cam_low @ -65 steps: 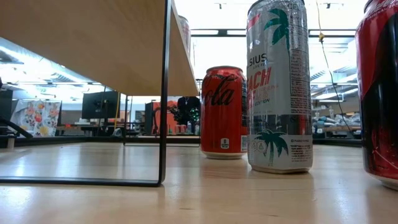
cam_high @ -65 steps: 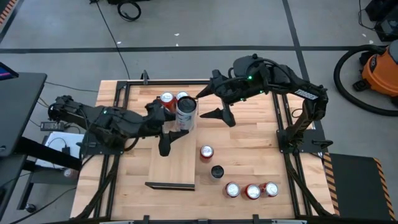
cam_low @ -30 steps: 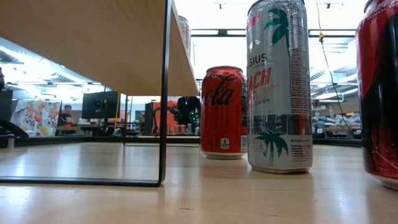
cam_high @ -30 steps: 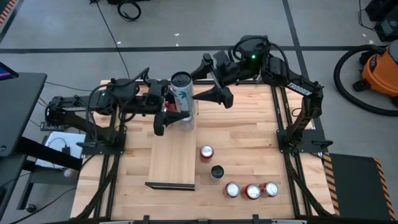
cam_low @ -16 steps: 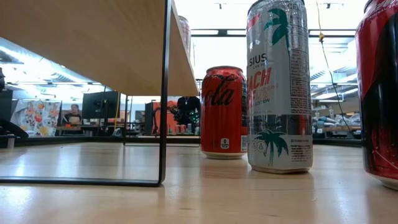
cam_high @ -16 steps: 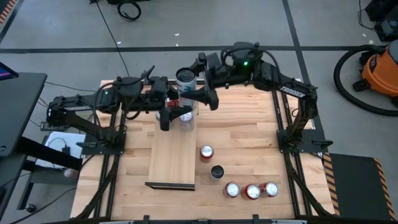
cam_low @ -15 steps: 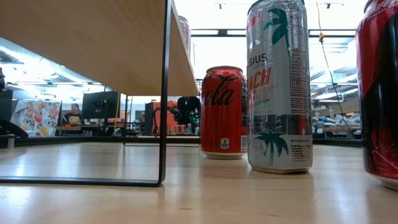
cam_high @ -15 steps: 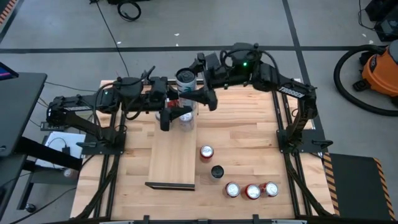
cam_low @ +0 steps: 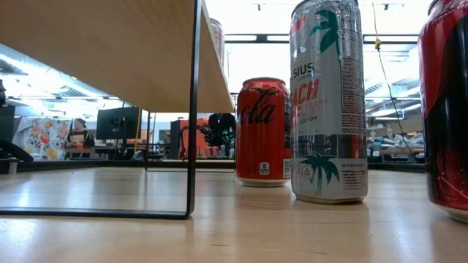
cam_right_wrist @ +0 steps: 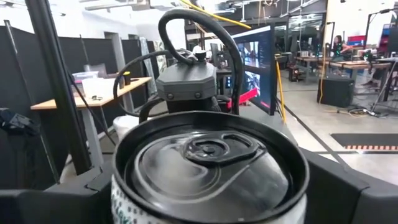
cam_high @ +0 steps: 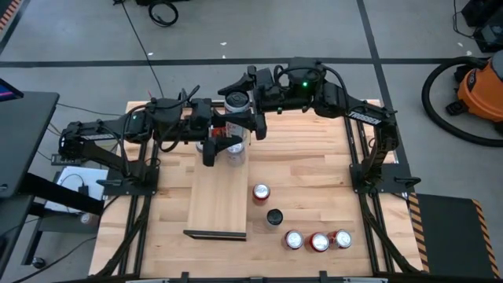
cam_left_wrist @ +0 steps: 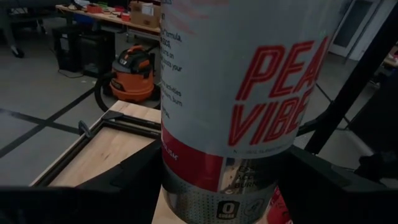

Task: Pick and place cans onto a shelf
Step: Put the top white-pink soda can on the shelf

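A tall silver can (cam_high: 236, 118) with red lettering stands upright in the air over the far end of the shelf (cam_high: 216, 200), a light wooden board. My left gripper (cam_high: 224, 144) reaches in from the table's left and is shut on it. My right gripper (cam_high: 242, 106) comes from the right, open, with one finger on either side of the can's top (cam_right_wrist: 208, 158); I cannot tell whether they touch it. More cans stand on the table: a red-topped one (cam_high: 260, 192), a black one (cam_high: 273, 216) and a row of three (cam_high: 318, 241). My left gripper pinches the lower part of the can's body (cam_left_wrist: 180, 180) between its two fingers (cam_left_wrist: 124, 183), one on each side. The fingers come in about level from the table's left and lie across the can. The can stands upright, lifted clear of the shelf.
The low view shows the shelf's underside (cam_low: 110, 51) and its dark rail (cam_low: 194, 109), with a red can (cam_low: 263, 131), a tall silver can (cam_low: 327, 102) and another red can (cam_low: 446, 109) standing on the tabletop. An orange vacuum (cam_high: 479, 82) stands on the floor at the right.
My right gripper has moved toward the table's left, up to the held can, so that its fingers now stand around the can's top. My left gripper has kept the can upright and carried it a little toward the table's far side.
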You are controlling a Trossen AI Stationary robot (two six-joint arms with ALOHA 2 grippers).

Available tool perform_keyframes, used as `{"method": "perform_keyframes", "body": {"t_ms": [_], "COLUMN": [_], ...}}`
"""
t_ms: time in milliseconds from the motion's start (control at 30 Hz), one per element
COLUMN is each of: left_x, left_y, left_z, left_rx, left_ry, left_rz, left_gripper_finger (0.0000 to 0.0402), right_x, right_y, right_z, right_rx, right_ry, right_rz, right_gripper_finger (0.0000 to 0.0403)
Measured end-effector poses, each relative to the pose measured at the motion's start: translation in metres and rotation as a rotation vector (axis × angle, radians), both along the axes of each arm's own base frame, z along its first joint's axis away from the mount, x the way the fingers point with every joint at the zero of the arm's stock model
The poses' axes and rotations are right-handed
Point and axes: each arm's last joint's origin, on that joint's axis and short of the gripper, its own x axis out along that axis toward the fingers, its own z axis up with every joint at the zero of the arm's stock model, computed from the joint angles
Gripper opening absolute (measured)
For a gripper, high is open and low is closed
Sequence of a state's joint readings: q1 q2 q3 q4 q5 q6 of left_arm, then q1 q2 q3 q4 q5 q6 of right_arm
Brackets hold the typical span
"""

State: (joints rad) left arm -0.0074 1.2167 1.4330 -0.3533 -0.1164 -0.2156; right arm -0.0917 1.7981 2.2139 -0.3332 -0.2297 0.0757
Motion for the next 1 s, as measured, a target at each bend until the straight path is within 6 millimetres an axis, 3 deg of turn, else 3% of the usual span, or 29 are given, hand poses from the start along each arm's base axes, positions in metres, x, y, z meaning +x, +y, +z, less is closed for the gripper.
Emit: {"method": "perform_keyframes", "body": {"t_ms": [267, 600, 1000], "left_x": [-0.0001, -0.0003, -0.0005], "left_y": [0.0000, 0.0000, -0.0001], "left_z": [-0.0006, -0.0012, -0.0022], "left_rx": [0.002, 0.005, 0.004], "left_ry": [0.007, 0.013, 0.024], "left_rz": [0.000, 0.001, -0.002], "left_gripper_finger": [0.0273, 0.0273, 0.0276], "right_x": [0.0001, 0.0002, 0.0002], "right_y": [0.0015, 0.0031, 0.0038], "right_z": [0.0000, -0.0007, -0.0026], "right_rx": [0.011, 0.014, 0.026], "right_ry": [0.002, 0.009, 0.031], "right_rz": [0.003, 0.017, 0.042], "right_gripper_finger": [0.0342, 0.0255, 0.0264]}}
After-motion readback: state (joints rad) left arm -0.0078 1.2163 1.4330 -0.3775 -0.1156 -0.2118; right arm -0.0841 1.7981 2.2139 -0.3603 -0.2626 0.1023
